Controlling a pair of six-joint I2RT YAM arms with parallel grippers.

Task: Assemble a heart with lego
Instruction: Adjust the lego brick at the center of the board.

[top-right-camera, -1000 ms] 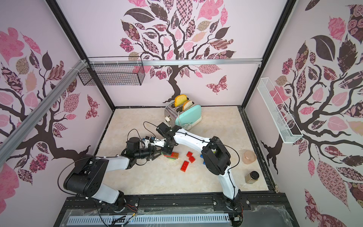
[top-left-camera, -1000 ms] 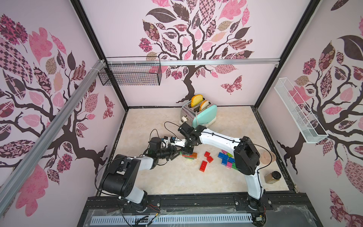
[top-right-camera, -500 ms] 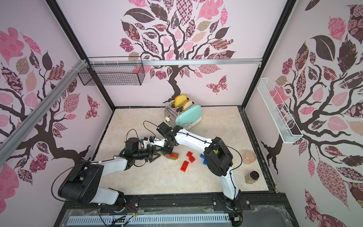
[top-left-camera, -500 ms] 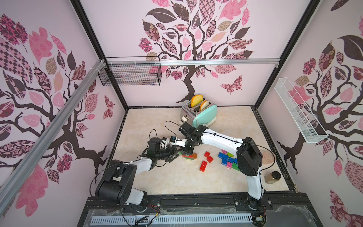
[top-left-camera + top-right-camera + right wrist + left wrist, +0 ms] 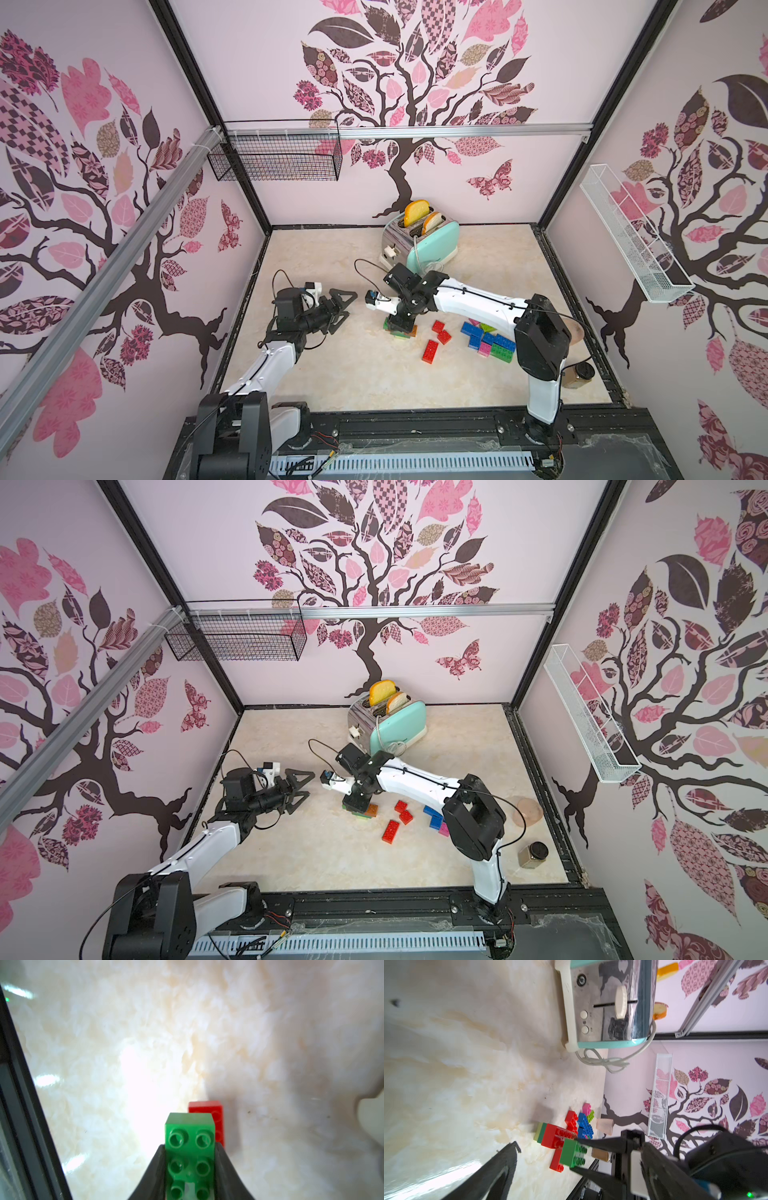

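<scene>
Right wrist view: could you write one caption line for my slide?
The right gripper shut on a green brick, next to a red brick, against a pale marbled table.

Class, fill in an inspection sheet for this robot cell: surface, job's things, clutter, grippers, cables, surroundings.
Surface: marbled tabletop, glossy.
Job's things: green brick held at the brick stack; loose red bricks and a blue-pink-green pile beside it.
Clutter: toaster with toast, jar, pink cup.
Grippers: left gripper open, empty; right gripper shut on the green brick.
Cables: toaster cord coiled; black arm cable looped.
Surroundings: black wire basket, white wire tray, tree-decal walls.
</scene>
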